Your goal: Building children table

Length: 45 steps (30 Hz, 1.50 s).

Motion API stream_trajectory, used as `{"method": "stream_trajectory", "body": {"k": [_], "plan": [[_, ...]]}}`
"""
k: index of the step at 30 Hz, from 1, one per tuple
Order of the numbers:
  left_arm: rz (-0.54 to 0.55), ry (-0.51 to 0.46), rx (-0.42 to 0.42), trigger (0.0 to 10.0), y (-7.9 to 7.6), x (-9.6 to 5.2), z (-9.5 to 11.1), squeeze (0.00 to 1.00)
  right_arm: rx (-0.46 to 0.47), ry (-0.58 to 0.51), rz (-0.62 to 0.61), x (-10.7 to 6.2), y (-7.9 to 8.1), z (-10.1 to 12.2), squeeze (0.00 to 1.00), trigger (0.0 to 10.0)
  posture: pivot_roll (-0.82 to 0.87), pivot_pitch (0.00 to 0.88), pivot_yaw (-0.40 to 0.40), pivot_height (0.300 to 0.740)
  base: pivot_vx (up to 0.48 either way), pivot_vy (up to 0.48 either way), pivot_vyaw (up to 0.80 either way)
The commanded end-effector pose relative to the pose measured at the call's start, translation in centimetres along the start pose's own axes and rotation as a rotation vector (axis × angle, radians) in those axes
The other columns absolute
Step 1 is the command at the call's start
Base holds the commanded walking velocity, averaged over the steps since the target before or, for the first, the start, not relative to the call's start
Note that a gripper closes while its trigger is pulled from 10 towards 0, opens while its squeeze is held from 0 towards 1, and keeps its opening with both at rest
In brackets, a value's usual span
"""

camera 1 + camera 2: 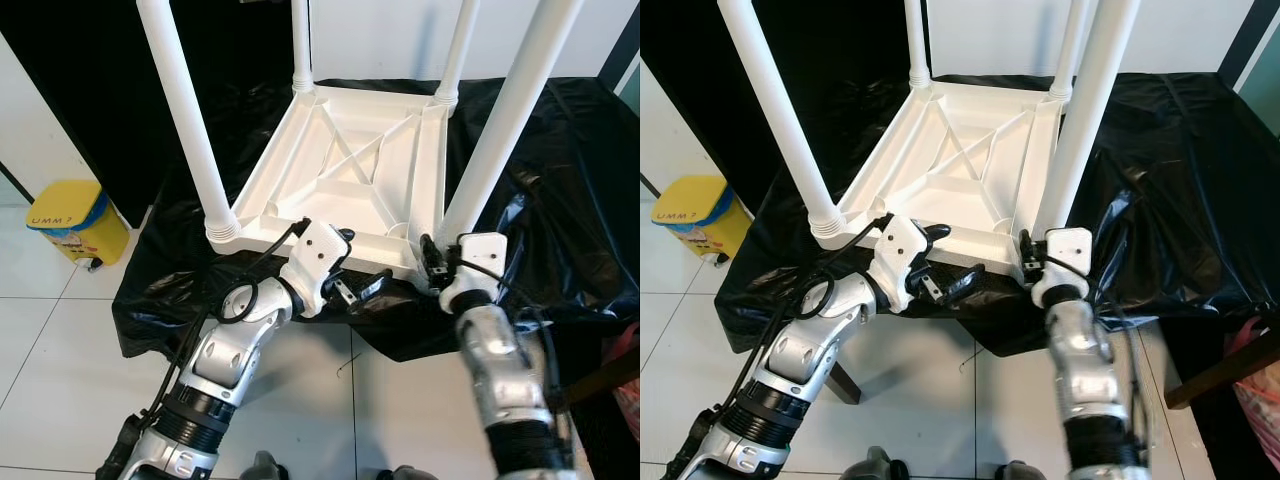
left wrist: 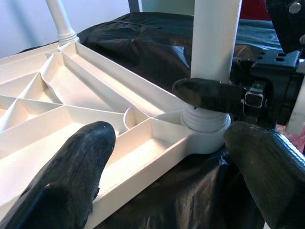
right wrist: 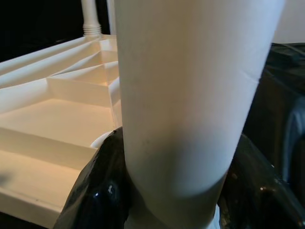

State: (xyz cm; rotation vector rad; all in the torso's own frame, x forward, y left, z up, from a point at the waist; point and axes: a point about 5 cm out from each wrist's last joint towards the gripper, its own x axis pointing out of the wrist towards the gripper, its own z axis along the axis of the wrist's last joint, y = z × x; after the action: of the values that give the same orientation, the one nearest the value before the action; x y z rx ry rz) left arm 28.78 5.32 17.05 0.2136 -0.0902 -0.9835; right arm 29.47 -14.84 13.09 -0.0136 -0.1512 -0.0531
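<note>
Tabletop (image 1: 345, 165) is lying inverted, light rigid plastic; your right gripper (image 1: 432, 262) is clenching the near-right leg (image 1: 505, 120)'s base, left gripper (image 1: 352, 278) released.

L claw (image 1: 352, 287) spread wide, R claw (image 1: 1032, 262) prob. clamped, both arms reaching fwd.
</note>
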Motion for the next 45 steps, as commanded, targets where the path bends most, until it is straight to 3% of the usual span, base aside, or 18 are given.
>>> {"method": "stream_trajectory", "body": {"k": [1, 5, 16, 17, 21, 24, 25, 30, 31, 34, 35, 36, 39, 44, 45], "plan": [[0.083, 0.007, -0.004, 10.0, 0.5, -0.2, -0.4, 0.0, -0.009, 0.081, -0.038, -0.8, 0.0, -1.6, 0.0, 10.0, -0.03, 0.067, 0.026, 0.74, 0.0, 0.0, 0.0], [0.08, 0.007, -0.014, 10.0, 0.5, -0.3, -0.5, 0.0, -0.004, 0.071, -0.052, -1.3, 1.2, -1.1, 0.0, 10.0, -0.03, 0.065, 0.03, 0.74, 0.0, 0.0, 0.0], [0.04, 0.014, -0.016, 10.0, 0.3, -0.4, -0.6, 0.0, -0.021, 0.052, -0.047, -1.3, 1.1, -0.4, 0.0, 10.0, -0.03, 0.056, 0.032, 0.74, 0.0, 0.0, 0.0], [0.036, 0.015, -0.017, 10.0, 0.2, -0.4, -0.6, 0.0, -0.021, 0.038, -0.027, -1.3, 1.0, -0.2, 1.0, 10.0, -0.03, 0.056, 0.032, 0.74, 0.0, 0.0, 0.0], [0.025, 0.015, -0.016, 10.0, 0.0, -0.5, -0.7, 0.0, -0.015, 0.008, 0.023, -1.1, 0.5, 0.3, 1.0, 10.0, -0.03, 0.055, 0.031, 0.74, 0.0, 0.0, 0.0], [0.021, 0.017, -0.015, 10.0, 0.0, -0.5, -0.7, 0.0, -0.024, -0.02, 0.106, -1.0, -0.3, 0.8, 1.0, 10.0, -0.03, 0.053, 0.029, 0.74, 0.0, 0.0, 0.0], [0.018, 0.019, -0.014, 10.0, 0.0, -0.6, -0.8, 0.0, -0.027, -0.022, 0.197, -0.8, -1.3, 1.0, 1.0, 10.0, -0.03, 0.053, 0.026, 0.74, 0.0, 0.0, 0.0], [0.014, 0.021, -0.013, 10.0, -0.1, -0.6, -0.8, 0.0, -0.036, -0.012, 0.298, -0.5, -2.0, 1.3, 1.0, 10.0, -0.03, 0.05, 0.023, 0.74, 0.0, 0.0, 0.0], [0.012, 0.021, -0.014, 10.0, -0.2, -0.6, -0.8, 0.0, -0.037, -0.006, 0.355, -0.4, -2.2, 1.3, 0.0, 10.0, -0.03, 0.049, 0.022, 0.74, 0.0, 0.0, 0.0], [0.012, 0.021, -0.014, 10.0, -0.2, -0.6, -0.8, 0.0, -0.037, -0.005, 0.365, -0.3, -2.2, 1.3, 0.0, 10.0, -0.03, 0.049, 0.022, 0.74, 0.0, 0.0, 0.0], [0.006, 0.024, -0.013, 10.0, -0.3, -0.7, -0.9, 0.0, -0.05, 0.025, 0.5, -0.1, -2.2, 1.0, 0.0, 10.0, -0.03, 0.04, 0.019, 0.74, 0.0, 0.0, 0.0], [0.004, 0.025, -0.013, 10.0, -0.3, -0.7, -0.9, 0.0, -0.052, 0.035, 0.549, 0.1, -2.3, 0.9, 0.0, 10.0, -0.03, 0.038, 0.018, 0.74, 0.0, 0.0, 0.0], [0.003, 0.025, -0.013, 10.0, -0.4, -0.7, -0.9, 0.0, -0.052, 0.04, 0.582, 0.2, -2.3, 0.9, 0.0, 10.0, -0.03, 0.038, 0.018, 0.74, 0.0, 0.0, 0.0], [-0.005, 0.023, -0.011, 10.0, -0.4, -0.6, -0.8, 0.0, -0.112, 0.11, 0.718, 2.7, -2.5, 0.2, 0.0, 10.0, -0.01, 0.027, 0.012, 0.74, 0.0, 0.0, 0.0], [-0.006, 0.021, -0.011, 10.0, -0.4, -0.6, -0.7, 0.0, -0.113, 0.115, 0.723, 2.9, -2.6, 0.1, 0.0, 3.5, -0.01, 0.027, 0.011, 0.74, 0.0, 0.0, 0.0]]}}
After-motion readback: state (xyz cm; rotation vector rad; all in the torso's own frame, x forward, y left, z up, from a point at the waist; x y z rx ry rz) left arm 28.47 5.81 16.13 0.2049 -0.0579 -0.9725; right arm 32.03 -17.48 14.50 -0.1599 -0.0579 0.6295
